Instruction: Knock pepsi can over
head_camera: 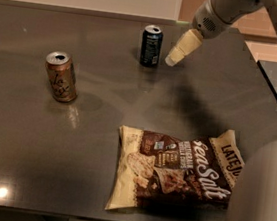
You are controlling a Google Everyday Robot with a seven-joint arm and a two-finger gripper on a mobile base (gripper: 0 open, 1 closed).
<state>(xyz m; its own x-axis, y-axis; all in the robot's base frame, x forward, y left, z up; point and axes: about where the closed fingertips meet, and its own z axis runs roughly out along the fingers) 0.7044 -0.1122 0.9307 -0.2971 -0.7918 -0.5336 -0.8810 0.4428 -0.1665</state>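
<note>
Tool (171, 60) hangs just beside upright pepsi can (151, 46) on table (101, 123).

You're looking at an office-style snack counter: a dark countertop (101, 128) holds the pepsi can (151, 46), a copper can (61, 77) left of it and a chip bag (176, 173) in front. The closed gripper (170, 61) hangs just right of it.

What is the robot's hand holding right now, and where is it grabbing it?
Nothing. The gripper hangs in the air beside the pepsi can, with a gap between them.
</note>
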